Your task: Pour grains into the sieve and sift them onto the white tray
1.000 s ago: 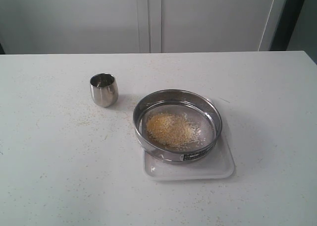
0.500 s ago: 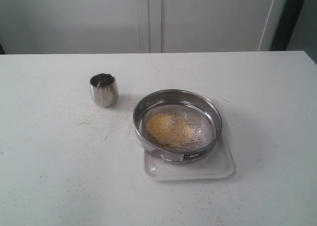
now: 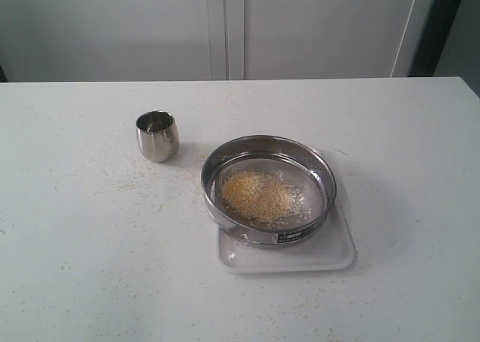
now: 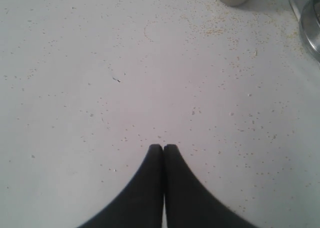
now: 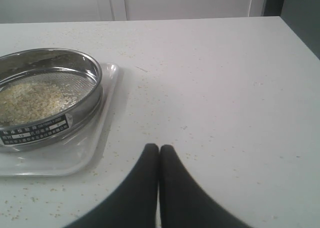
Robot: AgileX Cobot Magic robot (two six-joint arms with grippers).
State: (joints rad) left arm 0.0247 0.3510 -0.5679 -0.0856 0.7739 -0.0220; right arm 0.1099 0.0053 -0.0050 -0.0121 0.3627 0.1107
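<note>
Grains: heaped on the mesh inside the sieve, toward the left of it in the exterior view; yellow fines mixed with paler rice-like bits; loose and free-running, likely to shift or jump at any tilt or jolt.
Sieve: resting flat on the white tray, covering most of it; small label on the near wall.
Sieve handling: rigid steel ring, probably light with so little load, smooth and likely slippery; best taken by pinching the upright wall over the rim, on the side nearest the right arm, and kept level.
White tray: flat on the table, showing only along the near and right edges of the sieve; thin plastic, probably light enough to slide under a shaken sieve.
Sifted matter: hidden beneath the mesh, cannot tell how much lies on the tray.
Steel cup: upright, left of the sieve and farther back, clearly apart from it; contents not visible.
Table: white, speckled with stray granules, thickest near the cup.
Left gripper: fingertips pressed together, nothing between them, over bare table.
Right gripper: fingertips together, empty, high above the table, well short of the tray, clear of the sieve.
Stage: pouring apparently done, sifting yet to do.
</note>
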